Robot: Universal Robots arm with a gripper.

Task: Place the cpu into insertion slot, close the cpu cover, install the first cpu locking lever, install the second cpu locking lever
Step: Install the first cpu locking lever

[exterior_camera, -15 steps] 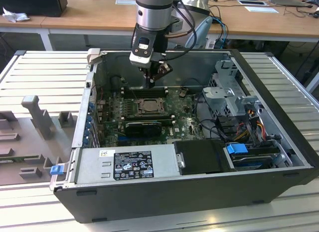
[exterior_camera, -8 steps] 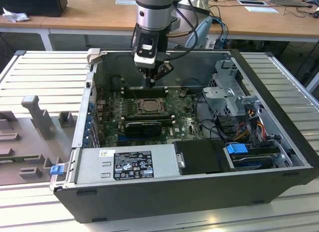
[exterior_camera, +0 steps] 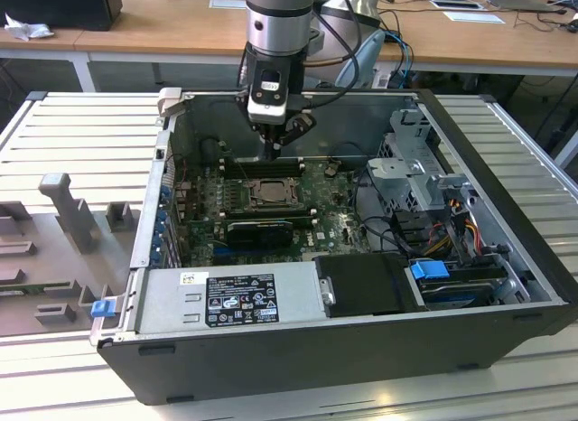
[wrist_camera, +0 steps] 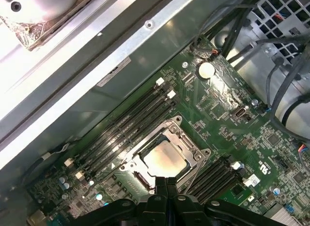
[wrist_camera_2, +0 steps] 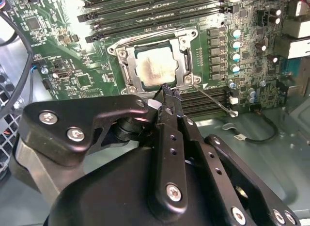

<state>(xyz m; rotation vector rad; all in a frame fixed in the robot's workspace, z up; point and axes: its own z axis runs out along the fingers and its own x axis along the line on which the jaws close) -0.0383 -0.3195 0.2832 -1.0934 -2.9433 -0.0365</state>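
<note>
Silver-grey cpu [wrist_camera_2: 154, 68] sits in the insertion slot [exterior_camera: 244, 196] under the lowered cpu cover [wrist_camera_2: 186, 55]. Closed, empty gripper [exterior_camera: 274, 152] hangs at the slot's 12 o'clock in the exterior view. A misjudged descent may skid off the seemingly unlatched locking lever [wrist_camera_2: 213, 102], scraping the circuit board [wrist_camera_2: 58, 66].

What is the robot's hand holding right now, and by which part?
Nothing, by the look of it: the hand is shut empty, its tip beside the thin silvery metal cover frame that lies over the square silver-grey chip.
</note>
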